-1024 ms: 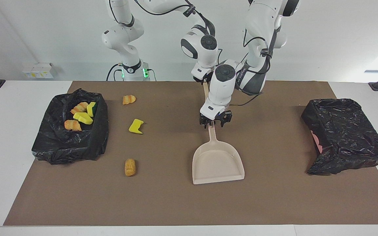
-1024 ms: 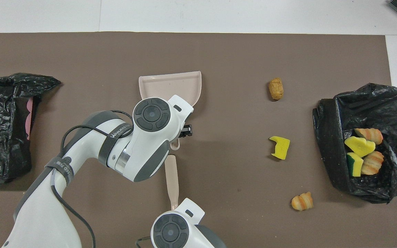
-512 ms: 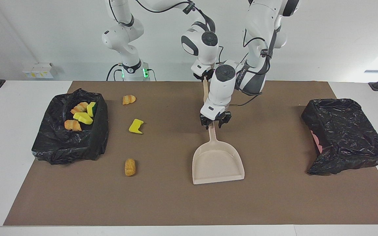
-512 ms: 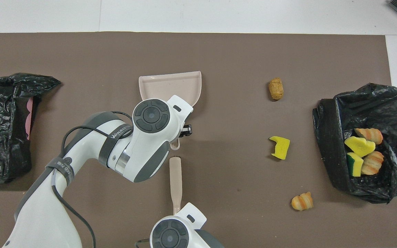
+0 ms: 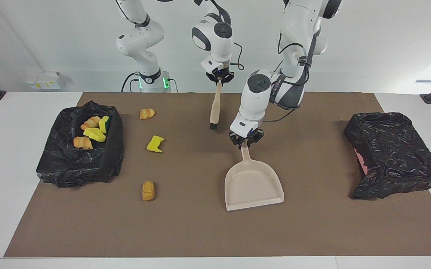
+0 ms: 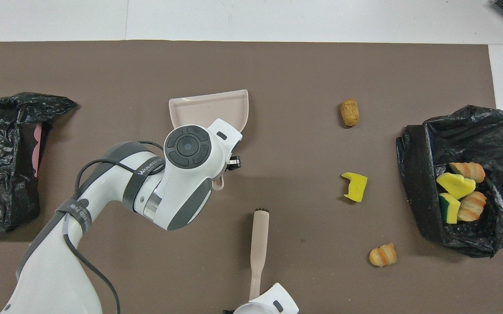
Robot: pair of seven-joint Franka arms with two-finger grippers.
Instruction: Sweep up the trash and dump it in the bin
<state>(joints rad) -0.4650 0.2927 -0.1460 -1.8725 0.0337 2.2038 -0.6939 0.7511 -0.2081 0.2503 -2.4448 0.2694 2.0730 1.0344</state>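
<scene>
Beige dustpan handle sits pinched in the left gripper mid-mat; the right gripper, clamped on the brush, should sweep the yellow sponge chunk, croissant and bread roll, loose beside the bin, panward. Overhead, the left wrist hides the grip, and the right gripper is cut off.

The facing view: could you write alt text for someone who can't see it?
Two white robot arms work over a brown mat: the left gripper grips the handle of a beige dustpan, while the right gripper holds a small brush in the air. Three pieces of trash lie loose beside a black-lined bin holding more; a second black-lined bin sits at the left arm's end.
</scene>
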